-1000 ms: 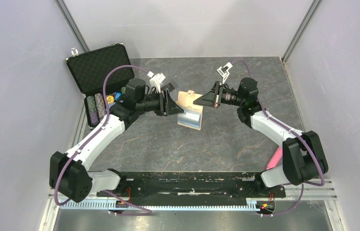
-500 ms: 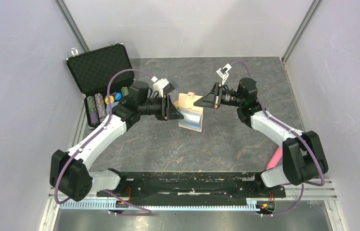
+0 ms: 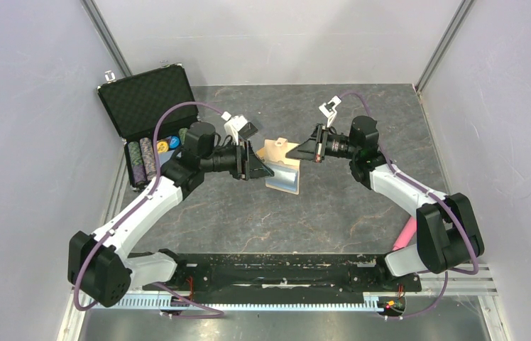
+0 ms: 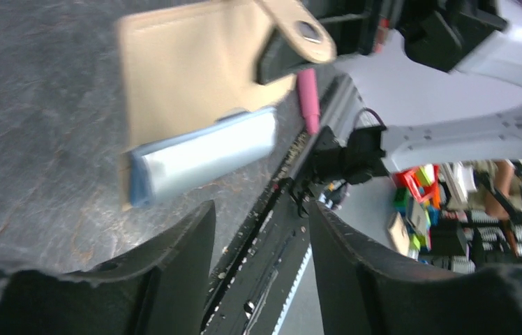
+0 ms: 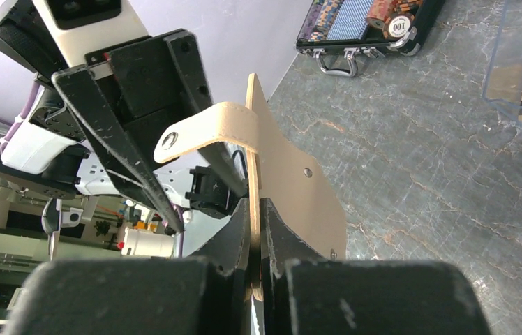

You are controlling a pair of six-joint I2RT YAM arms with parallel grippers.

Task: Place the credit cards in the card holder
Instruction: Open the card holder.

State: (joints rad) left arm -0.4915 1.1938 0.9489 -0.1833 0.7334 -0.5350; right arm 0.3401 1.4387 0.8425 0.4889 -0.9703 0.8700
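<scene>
Top view: the tan card holder (image 3: 282,167) hangs above the table (image 3: 248,213), between the left gripper (image 3: 259,169) and the right gripper (image 3: 292,151).
Left wrist view: the blue lining shows, and the left jaws stand apart with nothing between them.
Right wrist view: the right jaws clamp the tan panel, and the snap tab (image 5: 174,139) curls over.

Left arm (image 3: 138,209): extended from near-left base toward table centre; forearm angled up and right.
Left wrist: roughly level, camera housing on top.
Left gripper (image 3: 263,169): pointing right; fingers (image 4: 174,265) spread, nothing between them.
Right arm (image 3: 397,186): elbow folded at far right; forearm reaching back and left toward centre.
Right gripper (image 3: 289,151): pointing left; jaws pressed together on a thin panel of the tan card holder (image 5: 289,185).
Relative pose: grippers facing each other tip to tip, near; contact between them not discernible.
</scene>
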